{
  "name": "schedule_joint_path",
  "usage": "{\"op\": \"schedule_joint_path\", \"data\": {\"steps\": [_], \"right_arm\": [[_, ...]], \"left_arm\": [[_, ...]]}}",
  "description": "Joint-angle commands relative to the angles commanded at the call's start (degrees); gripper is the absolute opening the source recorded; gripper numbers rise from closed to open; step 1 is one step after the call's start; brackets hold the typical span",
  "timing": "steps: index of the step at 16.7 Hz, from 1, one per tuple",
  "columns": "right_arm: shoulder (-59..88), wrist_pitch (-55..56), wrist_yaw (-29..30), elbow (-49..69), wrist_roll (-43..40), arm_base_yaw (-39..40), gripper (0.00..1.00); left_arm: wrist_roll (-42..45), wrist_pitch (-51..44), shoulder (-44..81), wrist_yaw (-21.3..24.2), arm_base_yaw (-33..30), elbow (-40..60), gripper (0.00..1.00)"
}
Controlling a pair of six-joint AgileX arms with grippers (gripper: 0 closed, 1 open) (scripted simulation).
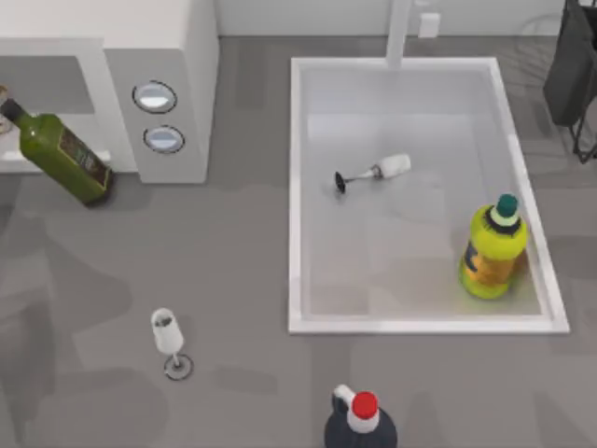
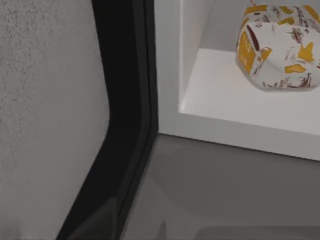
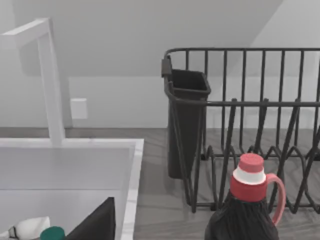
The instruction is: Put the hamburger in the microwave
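Left wrist view: hamburger (image 2: 277,47) sat on the white floor of the microwave (image 2: 235,107) cavity, set back from its front lip, side wall just beside it.

Top view: microwave (image 1: 177,75) at far left, dials facing the sink (image 1: 297,196). Green bottle (image 1: 61,149) leaned at its front. One glass (image 1: 170,341) stood on the open counter, another lay in the sink near a yellow bottle (image 1: 492,250).

Right wrist view: rack (image 3: 250,125) right of the sink, dark jug (image 3: 245,210) near.

Jaws of either gripper: cannot tell.
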Motion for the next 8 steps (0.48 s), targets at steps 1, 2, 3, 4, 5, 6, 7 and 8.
{"op": "schedule_joint_path", "data": {"steps": [1,2,3,4,5,6,7,8], "right_arm": [[0.00,0.00,0.00,0.00,0.00,0.00,1.00],[0.00,0.00,0.00,0.00,0.00,0.00,1.00],[0.00,0.00,0.00,0.00,0.00,0.00,1.00],[0.00,0.00,0.00,0.00,0.00,0.00,1.00],[0.00,0.00,0.00,0.00,0.00,0.00,1.00],[0.00,0.00,0.00,0.00,0.00,0.00,1.00],[0.00,0.00,0.00,0.00,0.00,0.00,1.00],[0.00,0.00,0.00,0.00,0.00,0.00,1.00]], "left_arm": [[-0.05,-2.07,-1.36,-0.07,0.14,0.31,1.00],[-0.06,-4.31,-2.67,-0.13,0.16,0.62,1.00],[-0.02,-6.67,-3.93,-0.17,0.06,0.94,1.00],[0.06,-9.13,-5.16,-0.19,-0.15,1.26,1.00],[0.17,-11.65,-6.33,-0.19,-0.47,1.58,1.00],[0.33,-14.17,-7.43,-0.17,-0.89,1.92,1.00],[0.50,-16.65,-8.42,-0.13,-1.38,2.26,1.00],[0.70,-19.04,-9.30,-0.07,-1.93,2.60,1.00]]}}
